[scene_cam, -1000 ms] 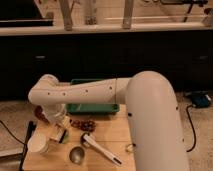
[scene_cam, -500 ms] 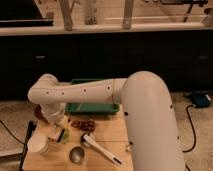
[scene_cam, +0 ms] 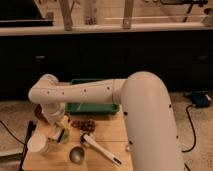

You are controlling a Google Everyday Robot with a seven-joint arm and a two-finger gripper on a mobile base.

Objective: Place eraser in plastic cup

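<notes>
The plastic cup [scene_cam: 39, 143] is a cream-white tumbler standing upright at the front left of the wooden table [scene_cam: 107, 135]. My gripper [scene_cam: 58, 129] hangs down from the white arm [scene_cam: 80, 92], just right of the cup and slightly behind it, well above the table. A small yellow-green thing [scene_cam: 63, 135] shows at the gripper's lower end. I cannot tell whether it is the eraser or whether it is held.
A shiny grey metal cup [scene_cam: 76, 155] stands at the front, right of the plastic cup. A white-handled utensil [scene_cam: 101, 150] lies to its right. A dark reddish lump [scene_cam: 83, 124] lies mid-table. A green tray [scene_cam: 92, 100] sits at the back. The table edge is near on the left.
The gripper has sunk slightly toward the table next to the plastic cup. The cup and other things have not moved.
</notes>
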